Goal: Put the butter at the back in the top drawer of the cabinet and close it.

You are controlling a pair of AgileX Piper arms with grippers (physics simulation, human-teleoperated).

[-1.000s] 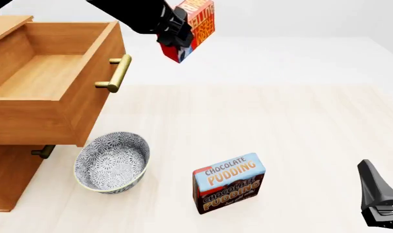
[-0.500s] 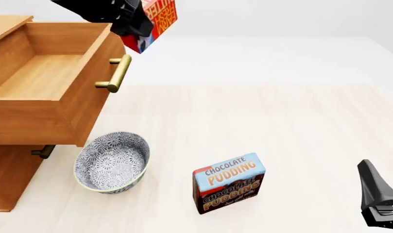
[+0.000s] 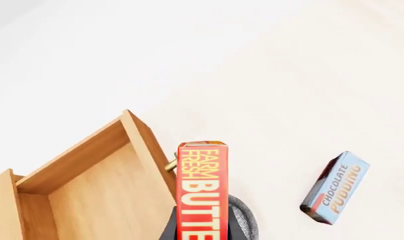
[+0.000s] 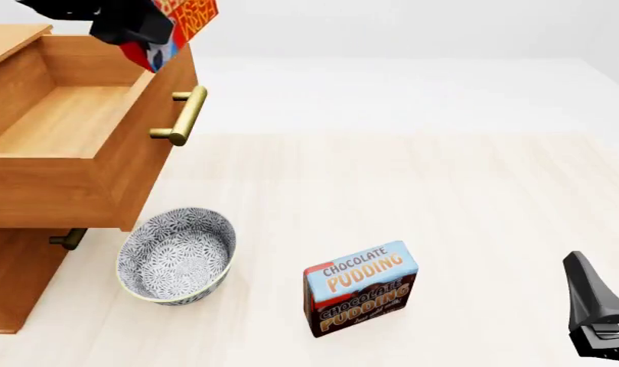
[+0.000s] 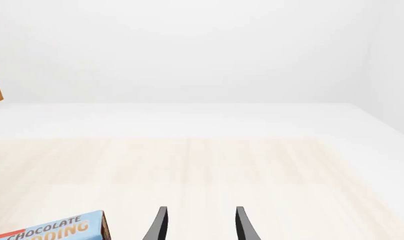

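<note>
Sitting clamped between the left fingers (image 3: pixel 203 227), the butter (image 3: pixel 202 190) hangs in the air over the front edge of the top drawer (image 4: pixel 79 126), which is pulled out of the cabinet (image 4: pixel 18 279). Box is tilted in the front view, lettered face toward the wrist camera. Patterned bowl (image 4: pixel 177 256) sits on the worktop (image 4: pixel 442 199) below the drawer, pudding box (image 4: pixel 360 289) near it. Right fingers (image 5: pixel 199 225) are parted with nothing between them, low and well away from the pudding box.

Top drawer (image 4: pixel 54 122) interior open, unobstructed
</note>
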